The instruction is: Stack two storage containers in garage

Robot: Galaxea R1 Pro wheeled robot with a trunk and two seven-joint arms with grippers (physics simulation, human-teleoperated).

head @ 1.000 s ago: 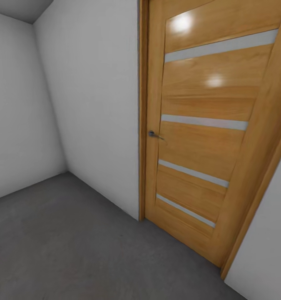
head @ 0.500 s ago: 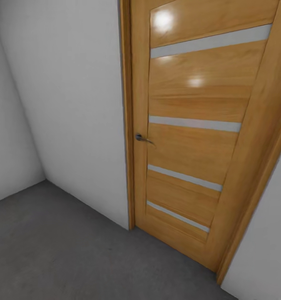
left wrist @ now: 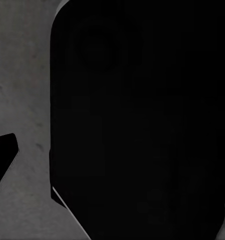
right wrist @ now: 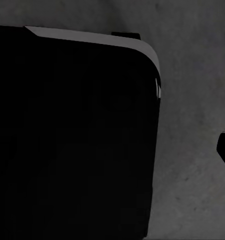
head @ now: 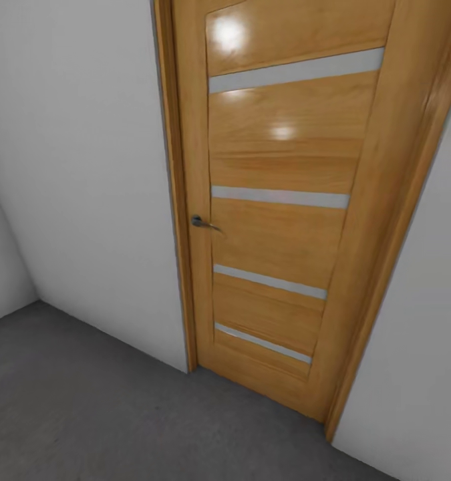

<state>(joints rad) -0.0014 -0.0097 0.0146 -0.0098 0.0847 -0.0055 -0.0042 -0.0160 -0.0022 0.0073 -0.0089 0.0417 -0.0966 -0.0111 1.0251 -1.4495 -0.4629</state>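
A closed wooden door (head: 278,200) with four pale horizontal glazed strips stands in a white wall (head: 85,167), seen from the head camera of a wheeled two-arm robot on a dark grey concrete floor (head: 85,414) — the surface that marks this bare room as the garage. A small metal lever handle (head: 202,222) sits on the door's left edge, close to the frame, and two ceiling-light reflections shine on the upper panels. Neither of the two storage containers appears in these pictures, so where they are cannot be told from here. Each wrist camera looks down at mottled concrete past a large black rounded body, apparently part of the robot itself, and the state of either end effector cannot be told — no fingers are clearly shown. Judged from the task, the robot is in transit at the door. To do this step well, the base should square up to the door with room for the leaf to swing, and keep both arms tucked clear of the frame. One arm could then reach for the lever without the trunk crowding the wall.
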